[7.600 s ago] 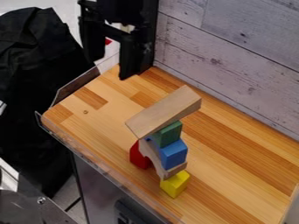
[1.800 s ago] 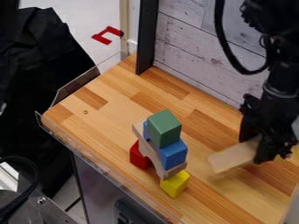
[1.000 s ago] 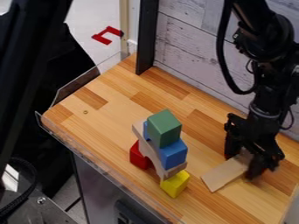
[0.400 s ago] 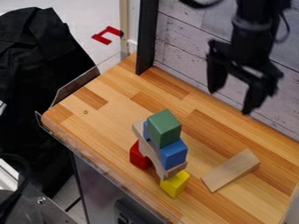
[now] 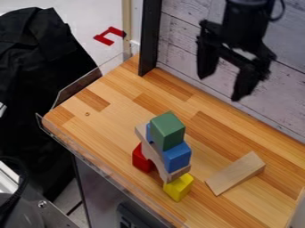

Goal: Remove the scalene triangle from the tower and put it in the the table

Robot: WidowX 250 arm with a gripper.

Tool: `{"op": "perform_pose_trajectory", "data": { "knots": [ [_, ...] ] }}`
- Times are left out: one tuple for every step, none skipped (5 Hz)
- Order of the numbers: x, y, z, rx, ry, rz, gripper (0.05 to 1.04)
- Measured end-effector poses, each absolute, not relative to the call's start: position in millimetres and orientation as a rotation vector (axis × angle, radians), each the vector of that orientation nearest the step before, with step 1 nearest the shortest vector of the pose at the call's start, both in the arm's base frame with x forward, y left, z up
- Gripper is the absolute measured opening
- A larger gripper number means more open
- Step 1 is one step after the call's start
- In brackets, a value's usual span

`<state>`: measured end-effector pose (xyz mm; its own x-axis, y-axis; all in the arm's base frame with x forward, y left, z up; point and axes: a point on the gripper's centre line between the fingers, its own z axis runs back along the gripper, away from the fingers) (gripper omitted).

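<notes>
With the gripper [image 5: 222, 87] held open and empty near the wall-side edge of the table [image 5: 113, 127], the task seems finished: the scalene triangle [image 5: 236, 173] (the plain wooden wedge) is laid between the tower [image 5: 177, 156] and the right-hand edge.

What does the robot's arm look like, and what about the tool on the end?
The arm is black all over, with a rounded collar near the top and a black cable curving beside it. The tool is black too. It has a wide crosspiece with a gap in it, and two chunky, dark fingers that hang down like a claw.
</notes>
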<state>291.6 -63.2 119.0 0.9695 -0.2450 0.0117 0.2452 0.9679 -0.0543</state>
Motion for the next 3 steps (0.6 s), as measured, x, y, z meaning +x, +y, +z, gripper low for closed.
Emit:
{"op": "perform_pose_trajectory", "data": {
  "knots": [
    [275.7, -44.9, 129.3, -0.063, -0.016, -0.242, 1.001],
    [266.0, -36.3, 137.9, -0.083, -0.046, -0.250, 1.001],
    [260.6, -30.9, 139.7, -0.085, -0.034, -0.250, 1.001]
  ]
}}
